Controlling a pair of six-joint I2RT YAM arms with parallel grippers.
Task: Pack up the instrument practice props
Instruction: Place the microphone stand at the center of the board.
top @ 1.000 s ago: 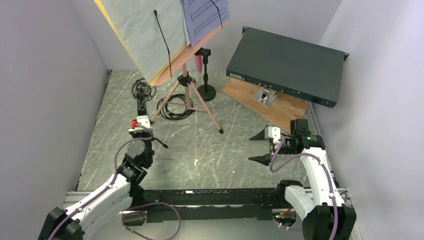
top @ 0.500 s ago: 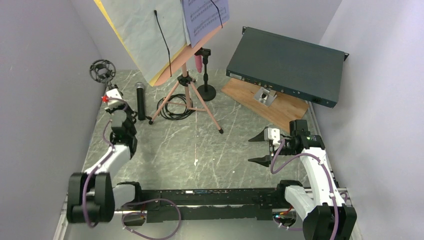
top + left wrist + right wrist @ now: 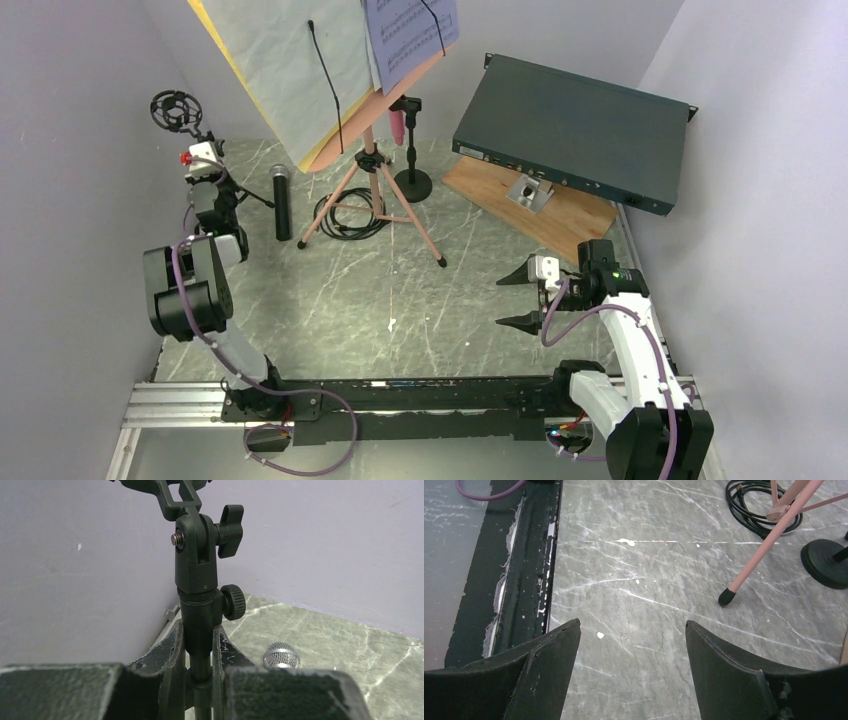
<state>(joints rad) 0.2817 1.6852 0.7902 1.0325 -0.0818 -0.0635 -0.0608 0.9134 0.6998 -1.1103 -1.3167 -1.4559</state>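
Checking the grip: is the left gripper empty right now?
No, the left gripper is clamped on the stem of the black mic holder.

The scene is brightly and evenly lit by diffuse light; only faint shadows are cast on the counter (image 3: 400, 300). Close up, the left hand (image 3: 198, 647) is rendered slightly soft.

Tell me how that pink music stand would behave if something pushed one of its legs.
Likely tippy: the pink music stand carries a wide desk and large sheet-music pages high above thin, splayed legs. The pages look thin and floppy, so they may slide off. Its black foot cap probably grips rather than skids.
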